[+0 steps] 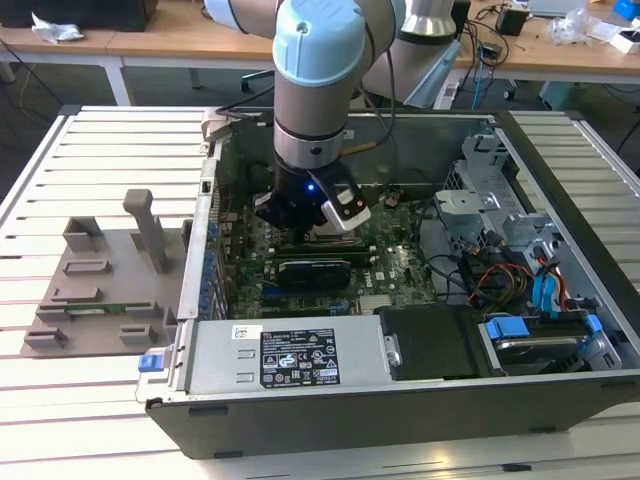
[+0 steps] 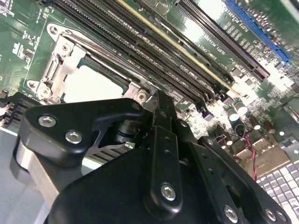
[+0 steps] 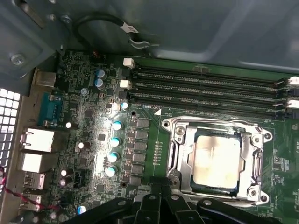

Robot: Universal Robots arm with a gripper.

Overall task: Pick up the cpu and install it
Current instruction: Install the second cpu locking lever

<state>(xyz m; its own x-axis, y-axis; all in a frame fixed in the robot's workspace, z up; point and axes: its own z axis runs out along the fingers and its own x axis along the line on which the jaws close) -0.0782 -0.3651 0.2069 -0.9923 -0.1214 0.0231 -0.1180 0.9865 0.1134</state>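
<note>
The cpu, a silvery square chip, lies flat inside the metal socket frame on the green motherboard. In the second wrist view the cpu shows as a bright patch in the same frame. My gripper hovers just beside the socket's edge, its black fingers pressed together with nothing between them. In the exterior view the gripper hangs low inside the open computer case, over the motherboard.
Several memory slots run along one side of the socket. Capacitors and rear ports lie on the other side. A power supply, drive cage and cables stand inside the case. A grey parts fixture sits at the exterior view's left.
</note>
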